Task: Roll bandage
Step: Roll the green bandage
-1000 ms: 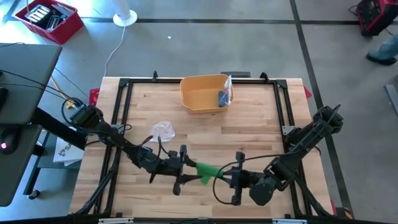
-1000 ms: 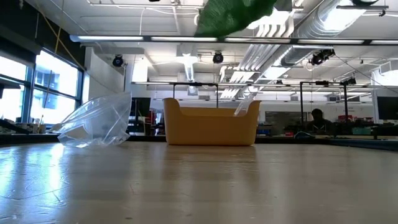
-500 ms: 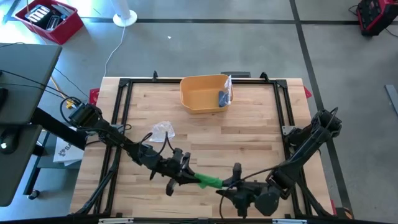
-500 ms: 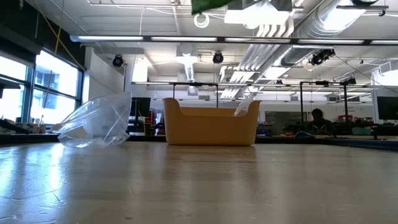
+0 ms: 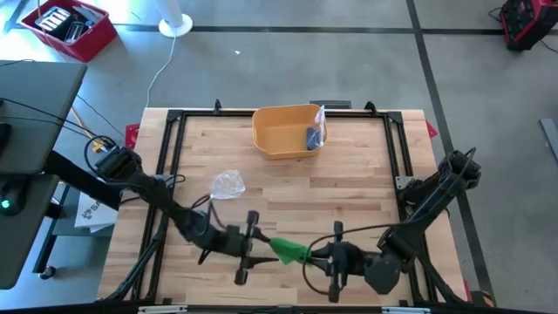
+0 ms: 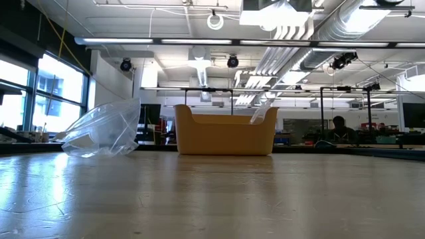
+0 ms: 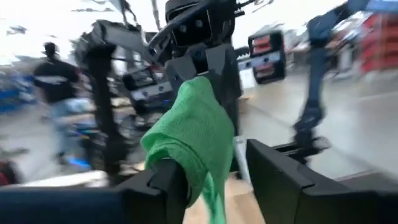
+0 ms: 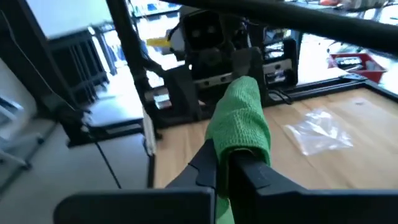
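The green bandage (image 5: 290,251) is a short thick bundle held above the table's near middle, between my two grippers. My right gripper (image 5: 321,255) comes from the table's right and is shut on it. My left gripper (image 5: 261,248) comes from the left with its fingers apart around the bundle's other end (image 7: 193,134). The bandage does not show in the low view. My left gripper touches the bandage's left end (image 7: 180,168) with the inner side of one finger (image 7: 166,180). A gap shows between the bandage and the other finger (image 7: 273,180). The fingers point level toward the table's right, along the bundle. A loose strand (image 7: 214,199) hangs between them. My right gripper pinches the bandage's right end (image 8: 239,146) between its two fingers (image 8: 208,163). They come level from the table's right and lie along the bundle. The bandage sticks out past the fingertips toward my left gripper, clear of the table.
A yellow bin (image 5: 286,131) with a bag in it stands at the far middle. A crumpled clear plastic bag (image 5: 227,183) lies left of centre. A black frame (image 5: 174,118) rims the table. Bare wood lies between the bin and the grippers.
Both grippers have carried the bandage a little toward the table's near edge, and it has gone out of the top of the low view. My left gripper has turned about its own axis. The bandage's hanging part has drawn in, and the bundle is more compact.
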